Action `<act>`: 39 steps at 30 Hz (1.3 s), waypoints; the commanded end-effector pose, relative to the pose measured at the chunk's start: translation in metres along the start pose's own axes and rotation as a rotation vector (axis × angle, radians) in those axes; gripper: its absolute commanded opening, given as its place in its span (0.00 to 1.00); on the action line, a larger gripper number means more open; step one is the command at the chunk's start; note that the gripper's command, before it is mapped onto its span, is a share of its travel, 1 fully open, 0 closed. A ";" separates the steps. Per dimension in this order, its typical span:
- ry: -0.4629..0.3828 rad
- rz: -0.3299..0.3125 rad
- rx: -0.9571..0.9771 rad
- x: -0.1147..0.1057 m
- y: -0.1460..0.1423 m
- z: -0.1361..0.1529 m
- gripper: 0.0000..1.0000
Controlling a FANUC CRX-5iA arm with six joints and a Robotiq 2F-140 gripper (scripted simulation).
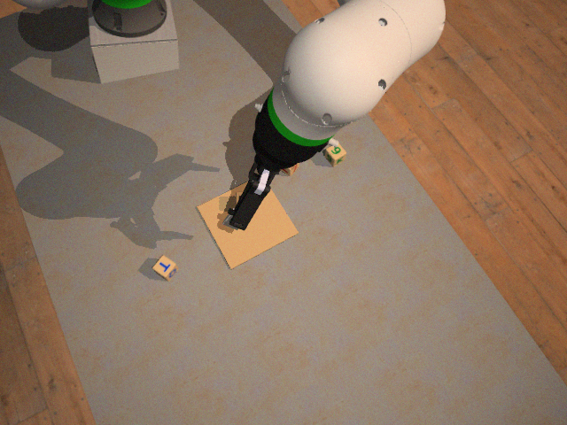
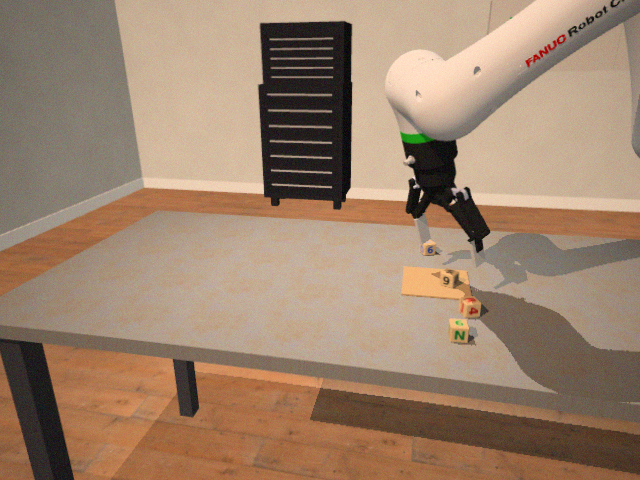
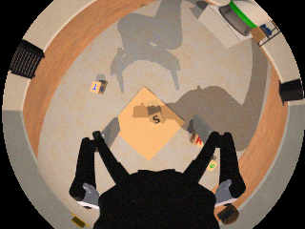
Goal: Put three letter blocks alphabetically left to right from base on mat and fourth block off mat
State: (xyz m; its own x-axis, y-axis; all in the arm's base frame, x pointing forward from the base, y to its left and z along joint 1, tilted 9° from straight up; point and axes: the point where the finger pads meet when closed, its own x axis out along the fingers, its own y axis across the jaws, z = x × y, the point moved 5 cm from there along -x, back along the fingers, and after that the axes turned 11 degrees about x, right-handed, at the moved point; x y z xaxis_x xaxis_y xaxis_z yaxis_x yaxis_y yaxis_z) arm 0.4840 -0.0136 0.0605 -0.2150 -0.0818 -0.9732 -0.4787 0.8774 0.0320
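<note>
A tan square mat (image 1: pixel 267 237) (image 2: pixel 417 287) (image 3: pixel 141 145) lies on the grey table (image 1: pixel 330 320). A wooden block (image 2: pixel 449 279) (image 3: pixel 154 114) stands on the mat with a black 9 on its side; in the top view my gripper hides it. My gripper (image 1: pixel 236 220) (image 2: pixel 452 242) is open and empty and hangs above this block. A block with a blue T on top (image 1: pixel 165 267) (image 2: pixel 428 248) (image 3: pixel 97 87) lies off the mat. A block with red marks (image 1: pixel 289 170) (image 2: pixel 470 307) (image 3: pixel 197 139) sits just off a mat corner, its top hidden. A green-marked block (image 1: pixel 334 154) (image 2: pixel 459 330) (image 3: pixel 212 166) shows a digit on top.
The robot's base (image 1: pixel 132 41) stands on a block at the far end of the table. A black drawer cabinet (image 2: pixel 306 111) stands on the floor by the wall. The table's long edge runs close to the green-marked block.
</note>
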 end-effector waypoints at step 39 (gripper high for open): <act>-0.034 -0.012 -0.371 -0.040 -0.001 0.003 1.00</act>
State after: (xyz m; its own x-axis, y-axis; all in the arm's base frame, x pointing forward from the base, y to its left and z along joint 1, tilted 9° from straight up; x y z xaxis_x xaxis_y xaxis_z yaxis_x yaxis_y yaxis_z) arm 0.4924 -0.0102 0.0876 -0.1890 -0.0788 -0.9788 -0.6859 0.7239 0.0742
